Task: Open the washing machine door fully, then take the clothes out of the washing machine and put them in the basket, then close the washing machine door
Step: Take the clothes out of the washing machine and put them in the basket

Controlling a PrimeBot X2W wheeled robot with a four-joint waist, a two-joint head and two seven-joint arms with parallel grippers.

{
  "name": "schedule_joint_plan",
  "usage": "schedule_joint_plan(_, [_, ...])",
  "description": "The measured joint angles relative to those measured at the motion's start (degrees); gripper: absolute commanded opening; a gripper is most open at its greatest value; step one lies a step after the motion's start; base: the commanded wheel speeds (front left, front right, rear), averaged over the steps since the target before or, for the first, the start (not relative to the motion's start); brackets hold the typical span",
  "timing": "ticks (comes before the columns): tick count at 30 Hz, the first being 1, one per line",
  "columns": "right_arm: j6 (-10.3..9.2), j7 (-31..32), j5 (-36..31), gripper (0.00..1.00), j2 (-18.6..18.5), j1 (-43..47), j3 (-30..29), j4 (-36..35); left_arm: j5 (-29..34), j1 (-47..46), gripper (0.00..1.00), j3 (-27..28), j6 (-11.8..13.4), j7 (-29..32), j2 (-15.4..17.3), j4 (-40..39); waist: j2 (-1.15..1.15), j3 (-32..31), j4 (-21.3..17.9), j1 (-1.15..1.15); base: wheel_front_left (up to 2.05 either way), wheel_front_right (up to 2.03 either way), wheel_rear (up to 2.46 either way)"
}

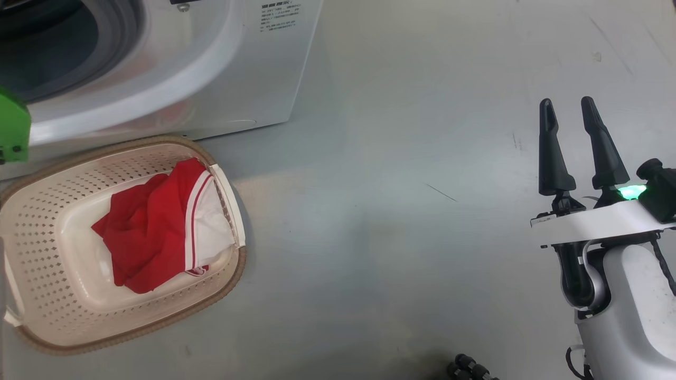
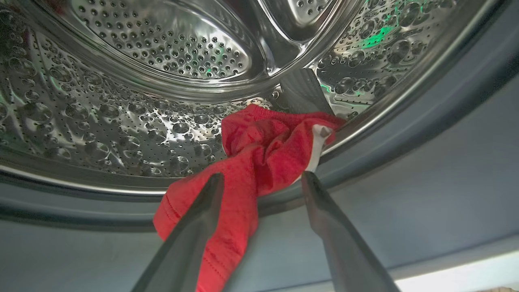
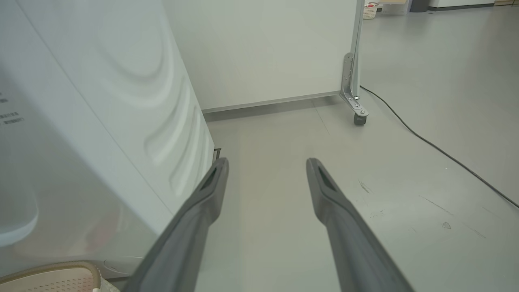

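The washing machine [image 1: 222,79] stands at the top left with its round opening uncovered; its door is out of view. In the left wrist view, a red garment [image 2: 259,150] with a white trim hangs from the steel drum [image 2: 121,121] over the grey gasket [image 2: 405,170]. My left gripper [image 2: 261,175] is open at the drum's mouth, its fingers either side of this cloth. Another red and white garment [image 1: 158,227] lies in the cream basket [image 1: 31,253] on the floor in front of the machine. My right gripper [image 1: 566,103] hangs open and empty over bare floor, far right of the basket.
A green part [image 1: 10,126] juts in at the head view's left edge. In the right wrist view, right gripper [image 3: 266,162] points along the machine's white side [image 3: 121,101] toward a partition on a caster [image 3: 359,117]. A black cable [image 3: 425,142] crosses the floor.
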Motion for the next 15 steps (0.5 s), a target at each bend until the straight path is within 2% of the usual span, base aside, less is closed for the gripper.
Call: schedule_joint_plan(15, [0.00,-0.01,0.00,1.00,0.58,-0.87,0.55,1.01,1.25,-4.64,1.00,1.57,0.47,0.69,1.54,6.82,0.00,1.55,-2.11,0.00,0.00,0.00,0.00])
